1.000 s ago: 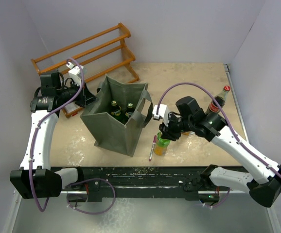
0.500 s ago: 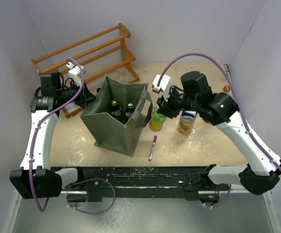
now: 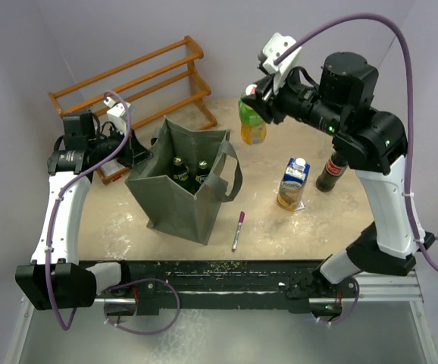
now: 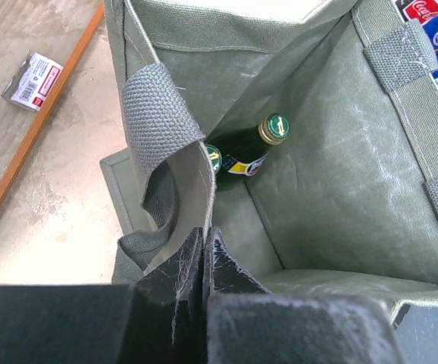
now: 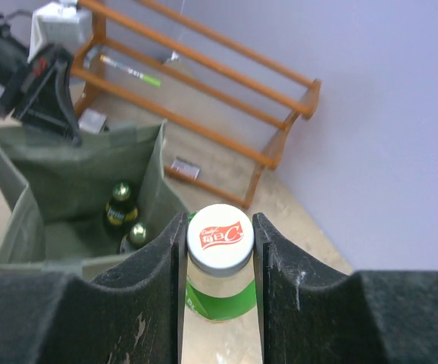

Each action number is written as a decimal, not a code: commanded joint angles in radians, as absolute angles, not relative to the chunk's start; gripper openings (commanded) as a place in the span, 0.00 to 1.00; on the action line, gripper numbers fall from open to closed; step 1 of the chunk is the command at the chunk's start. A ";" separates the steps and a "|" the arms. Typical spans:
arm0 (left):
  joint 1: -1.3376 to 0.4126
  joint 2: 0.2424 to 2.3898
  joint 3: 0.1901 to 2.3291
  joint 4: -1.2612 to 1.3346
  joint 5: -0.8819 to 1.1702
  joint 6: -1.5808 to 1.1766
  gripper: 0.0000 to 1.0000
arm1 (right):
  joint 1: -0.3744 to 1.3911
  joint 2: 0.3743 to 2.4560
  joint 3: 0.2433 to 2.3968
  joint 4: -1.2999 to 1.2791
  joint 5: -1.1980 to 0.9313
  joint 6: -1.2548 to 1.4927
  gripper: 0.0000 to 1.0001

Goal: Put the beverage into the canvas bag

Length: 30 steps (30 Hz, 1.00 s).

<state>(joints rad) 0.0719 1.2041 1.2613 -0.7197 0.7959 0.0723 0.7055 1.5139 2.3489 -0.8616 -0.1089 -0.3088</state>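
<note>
The canvas bag (image 3: 170,201) stands open at the centre left, with two green bottles (image 3: 179,168) inside. My left gripper (image 3: 143,155) is shut on the bag's left rim; in the left wrist view the fabric edge is pinched between the closed fingers of this gripper (image 4: 204,236), with the bag's interior (image 4: 340,189) beyond. My right gripper (image 3: 255,97) is shut on the white cap of an orange-juice bottle (image 3: 252,127) with a green label. It holds the bottle high in the air, behind and to the right of the bag. The right wrist view shows the gripper (image 5: 217,227), the cap (image 5: 219,236) and the bag (image 5: 67,163) below left.
A wooden rack (image 3: 136,76) stands at the back left. A blue and white carton (image 3: 292,182) and a dark cola bottle (image 3: 330,173) stand right of centre. A purple pen (image 3: 239,227) lies near the front edge, right of the bag.
My right gripper has lifted the juice bottle off the table beside the pen and carried it up and back. The carton and cola bottle now show. The left arm has not moved.
</note>
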 commanded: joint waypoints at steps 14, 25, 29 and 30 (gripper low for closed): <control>0.077 1.202 1.294 -0.719 0.810 0.100 0.00 | 0.819 1.691 2.536 -0.454 -0.193 -0.279 0.00; 0.077 1.183 1.285 -0.706 0.813 0.050 0.00 | 0.871 1.772 2.463 -0.421 -0.328 -0.139 0.00; 0.081 1.177 1.278 -0.689 0.821 0.021 0.00 | 0.873 1.775 2.393 -0.430 -0.411 -0.092 0.00; 0.081 1.176 1.278 -0.688 0.823 0.019 0.00 | 0.873 1.774 2.374 -0.430 -0.431 -0.084 0.00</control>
